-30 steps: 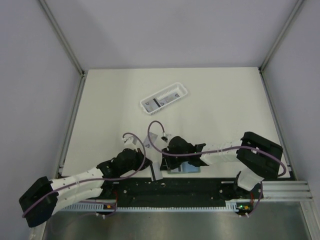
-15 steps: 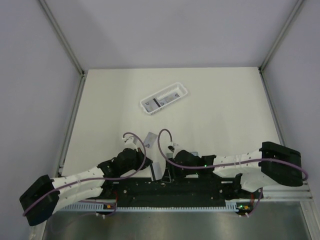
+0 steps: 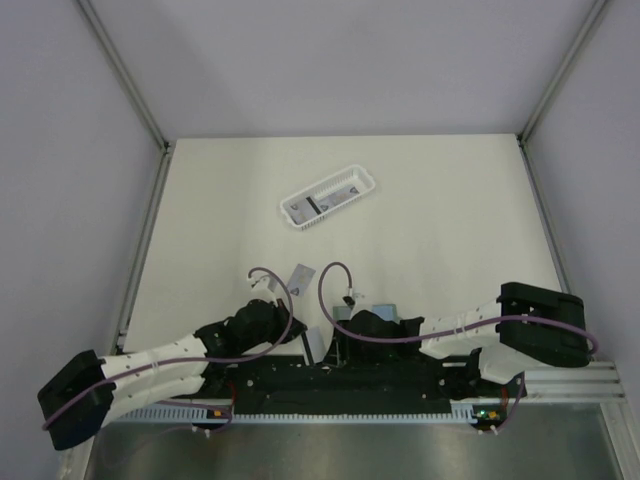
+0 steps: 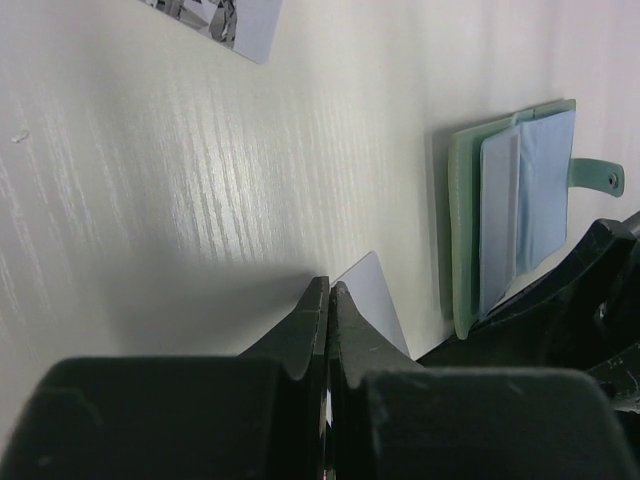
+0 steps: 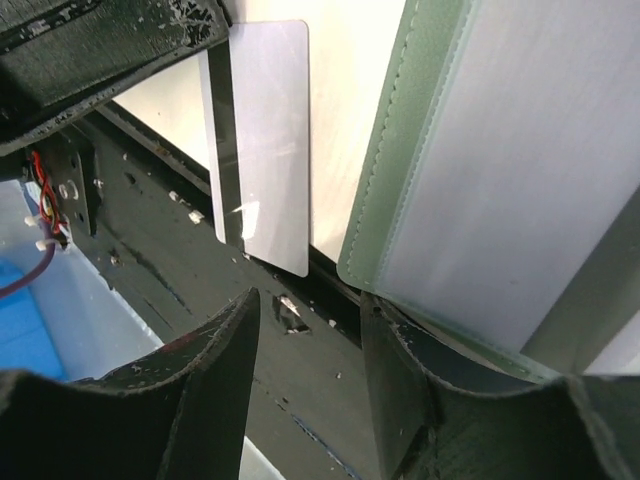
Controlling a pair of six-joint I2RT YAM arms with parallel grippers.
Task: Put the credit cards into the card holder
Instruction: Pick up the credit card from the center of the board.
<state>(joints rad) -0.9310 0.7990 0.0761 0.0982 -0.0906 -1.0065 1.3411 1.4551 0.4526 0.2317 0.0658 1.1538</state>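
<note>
Since the earlier view, the right gripper (image 5: 310,375) has drawn back toward the near edge and spread its fingers. It now stands open with nothing between them.

**Held credit card** (image 5: 268,140): clamped at one end in the closed left gripper (image 4: 328,300). The free end projects ahead of the left fingertips and past the table (image 4: 200,180) edge, over the black base rail (image 5: 180,300). It lies just ahead of the right fingertips.

- Handling (judged): thin, stiff, light and smooth-faced, so it may slip under a shallow pinch.
- Grip a short end and leave the leading edge free to enter a pocket.

**Card holder** (image 4: 510,200): lies open and flat, with its pale pockets facing up. It sits just beside the held card, ahead of the right gripper. Its green border is close above one finger; contact cannot be confirmed.

- Handling (judged): soft, light and likely to slide when a card is pushed in.
- Steady it by the green border, not the slick pocket film.

**Loose credit card** (image 3: 300,275): flat on the table, well ahead of the left gripper.

**Basket** (image 3: 328,198): farther out still.
</note>
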